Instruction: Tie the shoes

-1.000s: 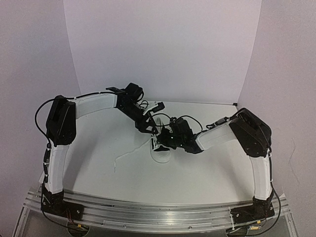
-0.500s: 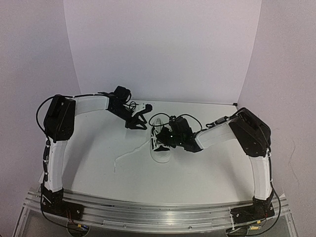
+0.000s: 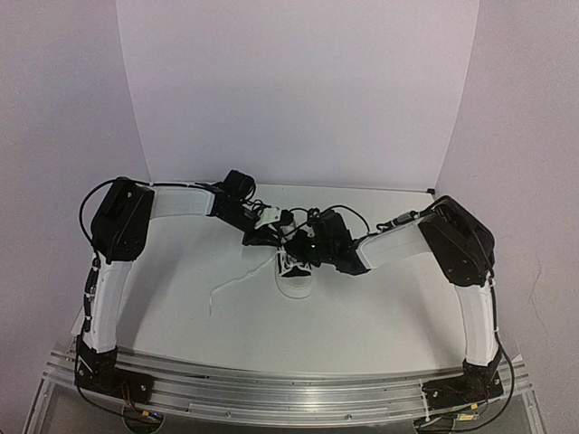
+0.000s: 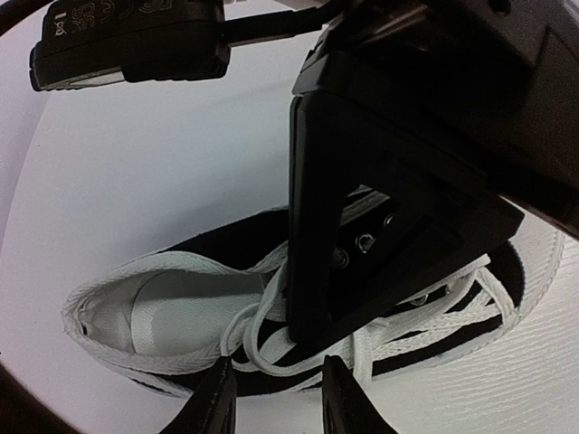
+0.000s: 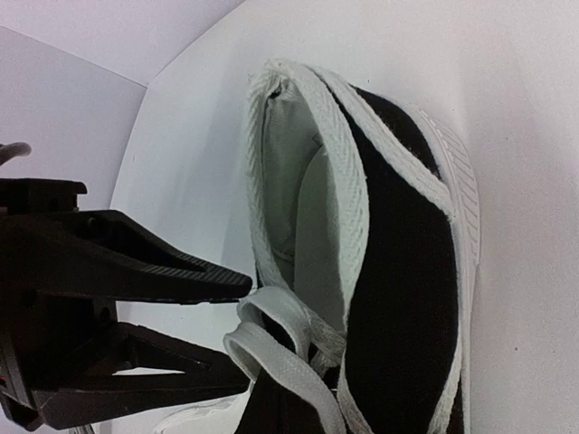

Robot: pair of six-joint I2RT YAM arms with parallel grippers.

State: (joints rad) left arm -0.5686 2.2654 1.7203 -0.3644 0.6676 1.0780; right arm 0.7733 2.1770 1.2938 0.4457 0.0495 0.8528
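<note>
A small black canvas shoe (image 3: 295, 274) with a white toe cap stands mid-table, toe toward the arms. In the left wrist view the shoe's opening faces the camera, white lining showing. My right gripper (image 3: 298, 246) hovers over the tongue. Its fingers (image 4: 312, 271) are shut on a white lace loop (image 4: 258, 348), and the same loop (image 5: 271, 348) curls out of the right gripper (image 5: 282, 414). My left gripper (image 4: 276, 387) reaches in from the left with its jaws apart. Its fingers (image 5: 145, 267) flank the loop's end without pinching it.
A loose white lace end (image 3: 235, 281) trails from the shoe toward the left front of the table (image 3: 380, 307). White walls close the back and both sides. Both grippers meet above the table's middle, close to each other.
My left gripper drew back to the left, then returned low beside the shoe's opening with narrower jaws. The right gripper stayed on the lace over the shoe.
</note>
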